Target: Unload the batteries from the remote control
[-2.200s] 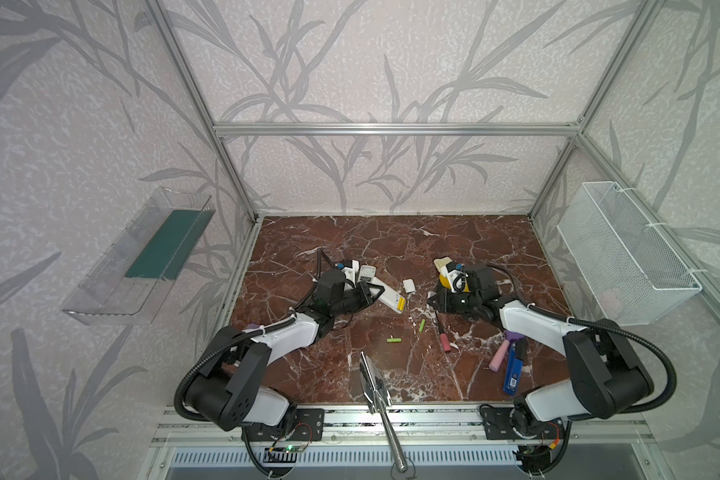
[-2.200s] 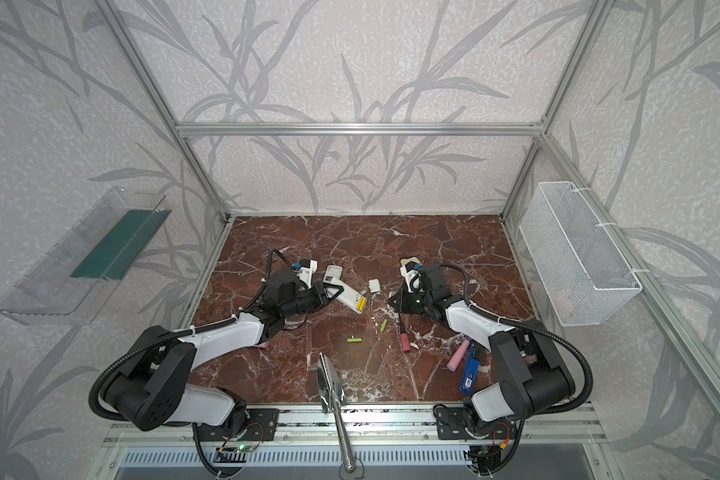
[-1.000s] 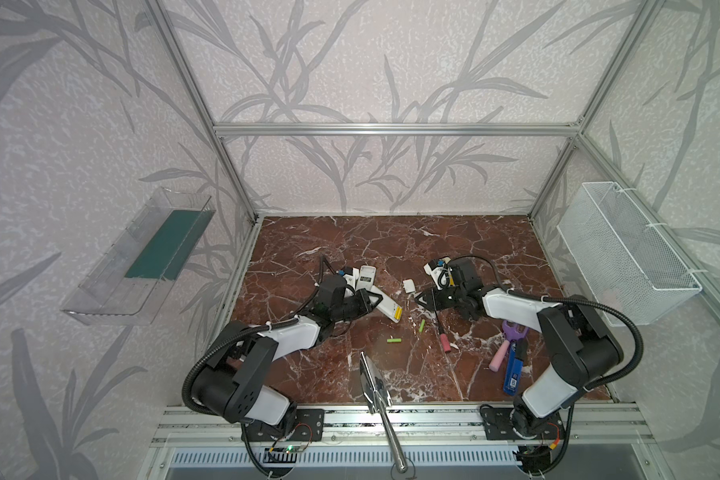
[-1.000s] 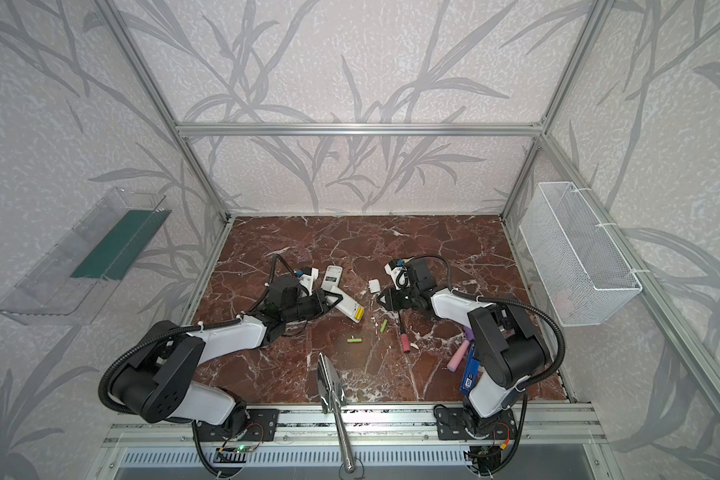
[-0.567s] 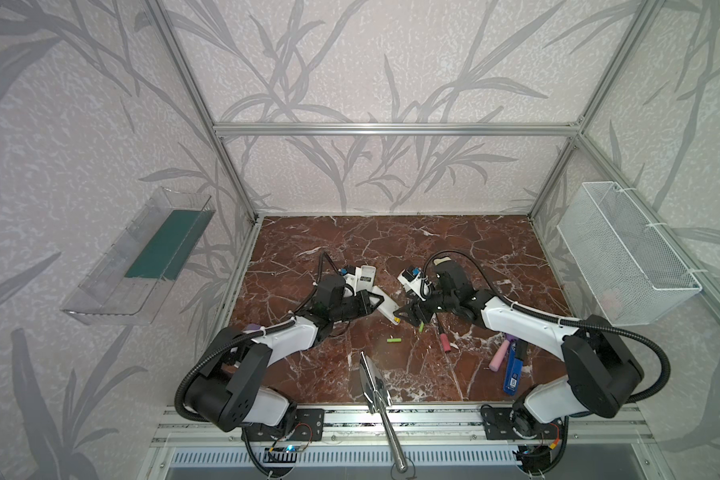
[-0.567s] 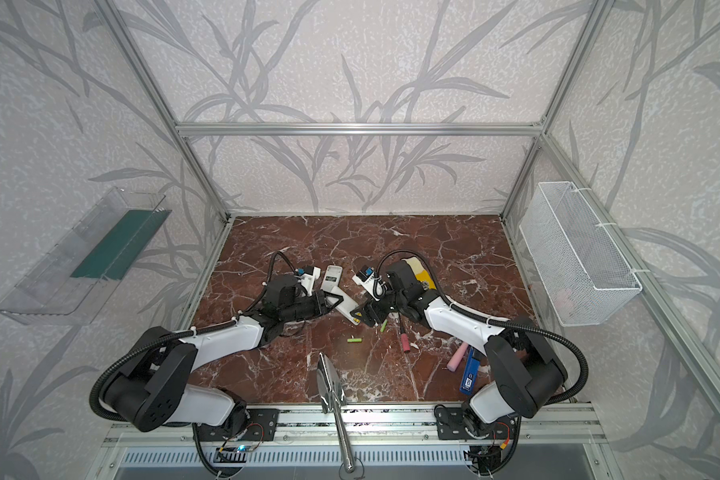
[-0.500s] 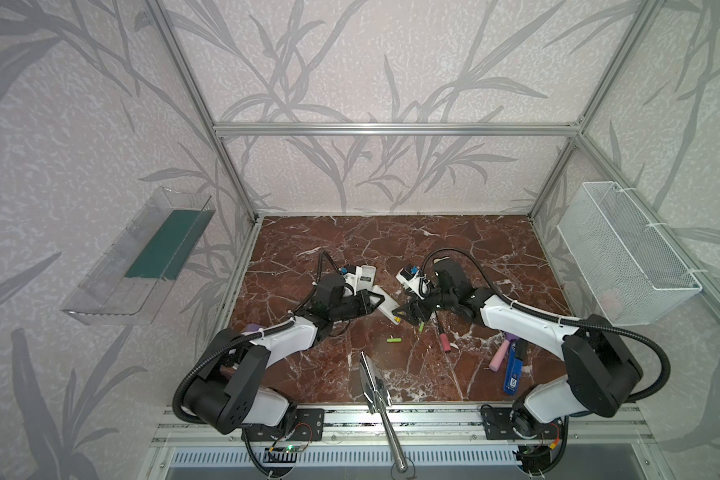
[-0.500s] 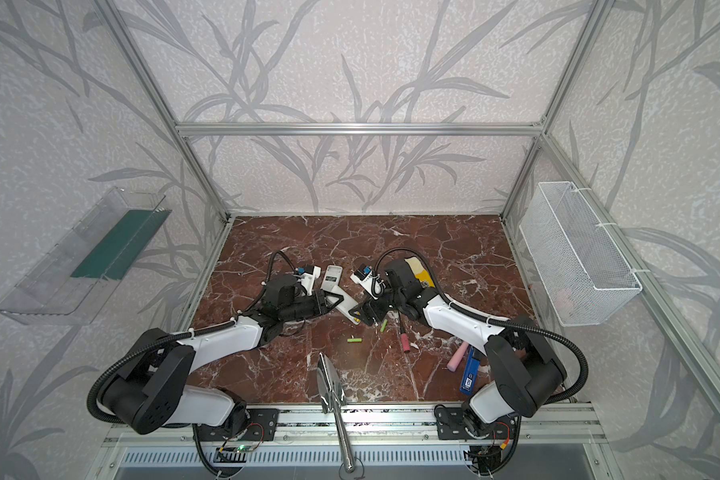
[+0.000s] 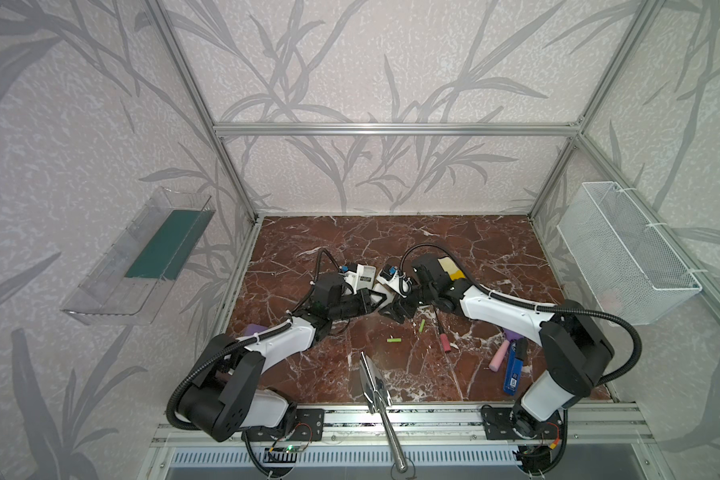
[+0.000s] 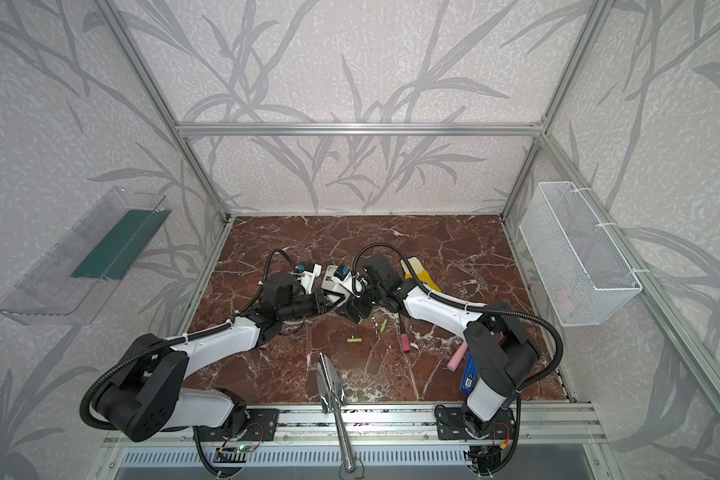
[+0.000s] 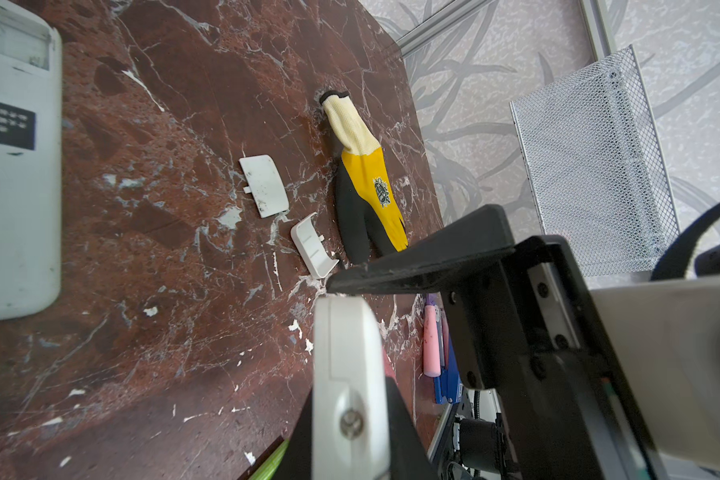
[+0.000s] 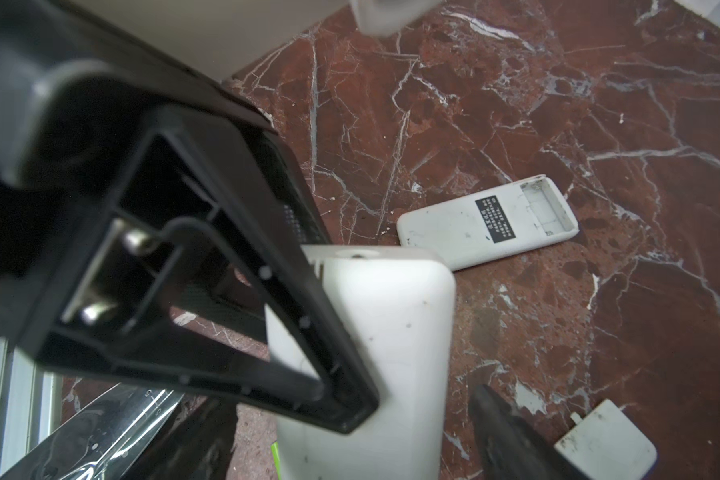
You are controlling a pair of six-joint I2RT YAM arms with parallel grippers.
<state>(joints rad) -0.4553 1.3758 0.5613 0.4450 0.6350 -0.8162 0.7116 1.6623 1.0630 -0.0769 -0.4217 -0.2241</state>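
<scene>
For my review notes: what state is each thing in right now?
Left claw, shut on held remote.
Right claw, open around that remote.
Second remote, lying back up, battery bay open, empty.
Battery covers, off, lying loose.
Green batteries, out, lying loose.

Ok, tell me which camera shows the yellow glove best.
The left wrist view: the glove shows nearly whole, cream cuff to black fingers, close and sharp. In both top views it is small and partly hidden behind the right arm. The right wrist view does not show it.
</scene>
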